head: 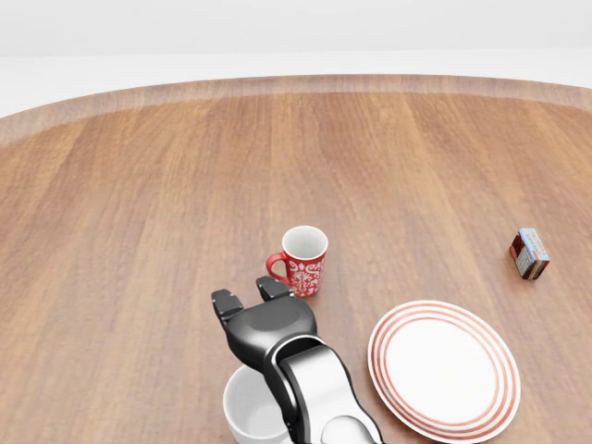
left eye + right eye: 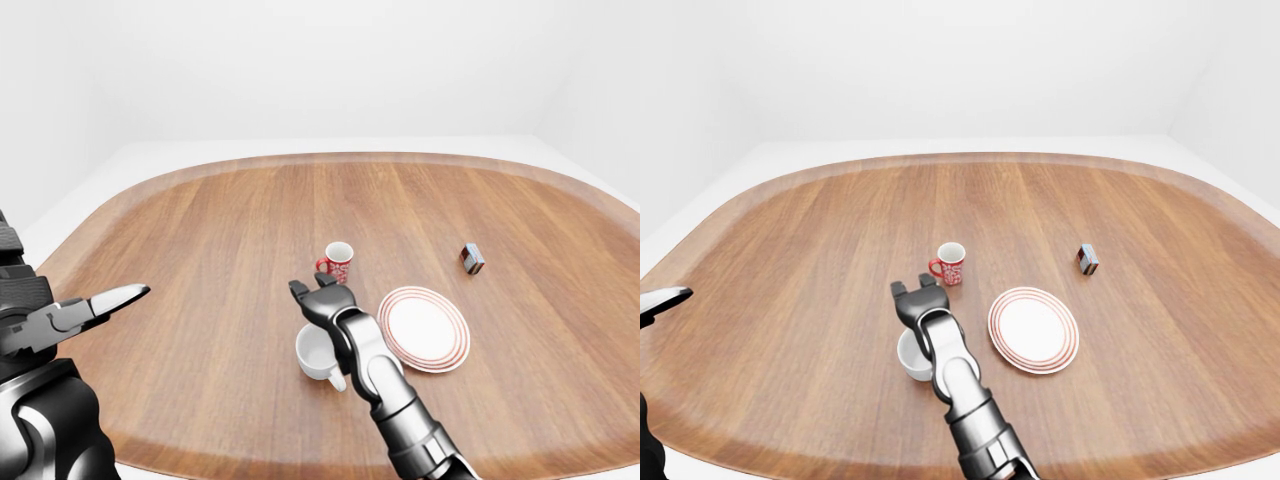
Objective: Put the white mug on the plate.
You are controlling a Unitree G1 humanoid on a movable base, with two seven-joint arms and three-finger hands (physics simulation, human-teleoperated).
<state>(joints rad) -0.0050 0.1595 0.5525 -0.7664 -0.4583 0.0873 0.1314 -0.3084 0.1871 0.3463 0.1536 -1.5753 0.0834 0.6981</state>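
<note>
The white mug (image 1: 248,412) stands upright at the bottom of the head view, its right part hidden under my right arm. My right hand (image 1: 245,298) hovers over the mug's upper rim with its fingers spread open and nothing in them. The red-rimmed white plate (image 1: 444,368) lies just right of the mug and is bare. My left hand (image 2: 105,299) is raised at the far left of the left-eye view, well away from both, with its fingers stretched out.
A red patterned mug (image 1: 303,261) stands just above my right hand, handle to the left. A small box (image 1: 529,253) lies at the right. The round wooden table (image 2: 200,230) spreads wide around them.
</note>
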